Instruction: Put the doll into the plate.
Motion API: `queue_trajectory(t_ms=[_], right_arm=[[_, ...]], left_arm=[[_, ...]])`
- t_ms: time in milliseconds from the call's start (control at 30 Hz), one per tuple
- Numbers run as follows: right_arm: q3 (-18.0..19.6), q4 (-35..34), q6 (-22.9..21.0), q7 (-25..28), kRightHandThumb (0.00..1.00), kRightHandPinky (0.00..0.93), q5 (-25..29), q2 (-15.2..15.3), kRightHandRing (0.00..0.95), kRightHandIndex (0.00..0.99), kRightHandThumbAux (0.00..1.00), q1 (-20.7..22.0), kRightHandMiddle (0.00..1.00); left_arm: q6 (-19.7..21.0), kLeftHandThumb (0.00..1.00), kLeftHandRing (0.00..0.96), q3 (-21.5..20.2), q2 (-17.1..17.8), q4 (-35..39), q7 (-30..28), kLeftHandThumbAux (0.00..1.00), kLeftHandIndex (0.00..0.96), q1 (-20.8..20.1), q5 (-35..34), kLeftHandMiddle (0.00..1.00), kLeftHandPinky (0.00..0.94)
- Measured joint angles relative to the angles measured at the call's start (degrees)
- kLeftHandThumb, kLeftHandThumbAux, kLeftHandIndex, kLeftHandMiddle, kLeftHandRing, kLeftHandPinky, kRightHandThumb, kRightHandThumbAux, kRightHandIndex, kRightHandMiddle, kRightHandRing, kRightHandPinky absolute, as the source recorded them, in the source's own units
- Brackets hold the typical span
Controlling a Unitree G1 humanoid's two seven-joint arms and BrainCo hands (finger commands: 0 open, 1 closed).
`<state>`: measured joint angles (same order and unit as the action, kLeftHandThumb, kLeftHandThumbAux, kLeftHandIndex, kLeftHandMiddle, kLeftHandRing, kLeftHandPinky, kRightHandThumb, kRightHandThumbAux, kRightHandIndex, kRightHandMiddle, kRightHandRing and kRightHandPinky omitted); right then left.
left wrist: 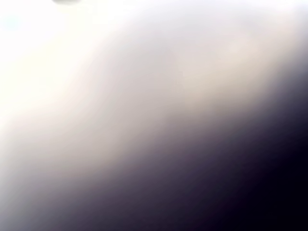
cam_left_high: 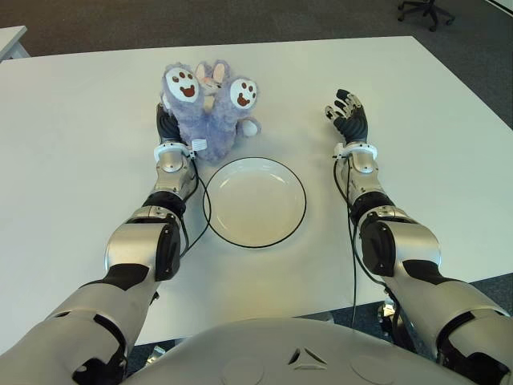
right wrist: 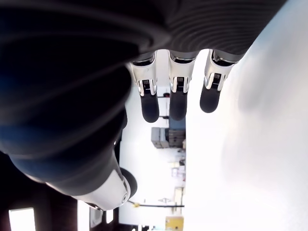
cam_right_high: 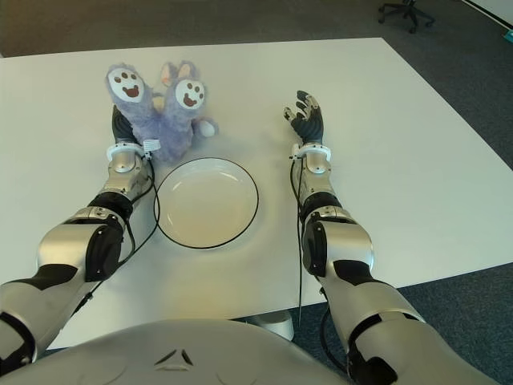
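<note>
A purple-grey plush doll point(cam_left_high: 210, 108) with white paw-print soles stands feet up on the table, just beyond the left rim of the white, black-edged plate point(cam_left_high: 255, 202). My left hand point(cam_left_high: 168, 126) is against the doll's left side, its fingers mostly hidden in the fur and closed on it. A pale blur close to the lens fills the left wrist view. My right hand point(cam_left_high: 347, 112) shows to the right of the plate, palm facing left, with its fingers point(right wrist: 177, 98) spread and nothing in them. The plate holds nothing.
The white table point(cam_left_high: 433, 144) extends wide on all sides of the plate. An office chair point(cam_left_high: 425, 10) stands on the dark floor beyond the far right corner. Another table's corner point(cam_left_high: 10, 40) shows at the far left.
</note>
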<state>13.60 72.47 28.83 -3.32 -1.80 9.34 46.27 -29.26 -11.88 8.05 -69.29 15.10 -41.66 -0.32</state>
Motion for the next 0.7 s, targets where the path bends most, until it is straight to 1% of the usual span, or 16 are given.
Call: queue_trajectory(t_ms=[233, 433, 567, 600, 633, 667, 700], right_arm=[[0.0, 0.0, 0.0, 0.0, 0.537, 0.102, 0.0, 0.0, 0.1, 0.149, 0.852, 0.0, 0.136], [-0.1, -0.1, 0.0, 0.0, 0.539, 0.1, 0.0, 0.0, 0.098, 0.147, 0.856, -0.1, 0.135], [-0.1, -0.1, 0.0, 0.0, 0.542, 0.102, 0.0, 0.0, 0.099, 0.148, 0.86, -0.1, 0.136], [-0.1, -0.1, 0.0, 0.0, 0.542, 0.102, 0.0, 0.0, 0.099, 0.148, 0.86, -0.1, 0.136], [-0.1, -0.1, 0.0, 0.0, 0.547, 0.102, 0.0, 0.0, 0.101, 0.149, 0.863, -0.1, 0.14], [-0.1, -0.1, 0.0, 0.0, 0.549, 0.102, 0.0, 0.0, 0.102, 0.149, 0.863, -0.1, 0.141], [-0.1, -0.1, 0.0, 0.0, 0.553, 0.102, 0.0, 0.0, 0.103, 0.149, 0.866, -0.1, 0.143]], left_arm=[[0.0, 0.723, 0.805, 0.0, 0.0, -0.1, 0.0, 0.7, 0.442, 0.0, 0.0, 0.794, 0.774], [0.0, 0.723, 0.811, -0.2, 0.1, -0.3, 0.0, 0.7, 0.442, -0.1, 0.0, 0.799, 0.771], [0.0, 0.723, 0.815, -0.3, 0.1, -0.4, 0.0, 0.699, 0.442, -0.2, 0.0, 0.806, 0.793], [0.0, 0.723, 0.815, -0.3, 0.1, -0.4, 0.0, 0.699, 0.442, -0.2, 0.0, 0.806, 0.794], [0.0, 0.724, 0.809, -0.3, 0.1, -0.4, 0.0, 0.699, 0.442, -0.2, 0.0, 0.801, 0.752], [0.0, 0.724, 0.808, -0.3, 0.1, -0.5, 0.0, 0.699, 0.442, -0.2, 0.0, 0.8, 0.745], [0.0, 0.723, 0.805, -0.4, 0.1, -0.5, 0.0, 0.7, 0.442, -0.2, 0.0, 0.797, 0.757]])
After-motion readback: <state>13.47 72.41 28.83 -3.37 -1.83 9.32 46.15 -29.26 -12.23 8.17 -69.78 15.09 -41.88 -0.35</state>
